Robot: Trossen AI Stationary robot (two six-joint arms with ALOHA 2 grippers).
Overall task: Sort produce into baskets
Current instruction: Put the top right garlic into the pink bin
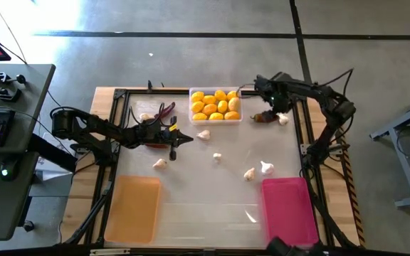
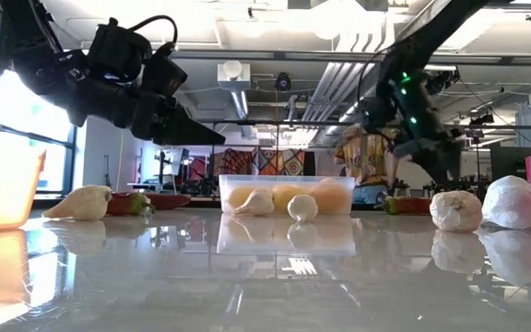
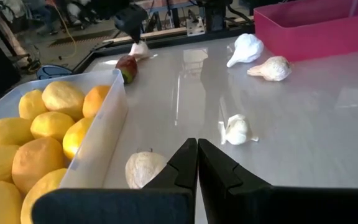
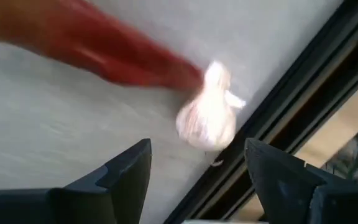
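Note:
A clear tray (image 1: 216,119) at the far middle holds several yellow lemons (image 1: 215,104). The orange tray (image 1: 132,208) and the pink tray (image 1: 288,210) stand at the near edge. Garlic bulbs lie loose on the table, among them one (image 1: 203,134) near the clear tray and one (image 1: 283,119) at the far right beside a dark red chili (image 1: 265,117). My right gripper (image 4: 197,152) is open above that garlic (image 4: 207,118) and chili (image 4: 104,50), touching neither. My left gripper (image 3: 197,155) is shut and empty, above the table left of the clear tray.
More garlic lies mid-table (image 1: 217,157), (image 1: 160,163), (image 1: 249,173), (image 1: 266,167) and at the far left (image 1: 145,117). Chilies (image 2: 146,201) lie under the left arm. The table's dark frame rail (image 4: 303,93) runs close to the right of the right gripper's garlic.

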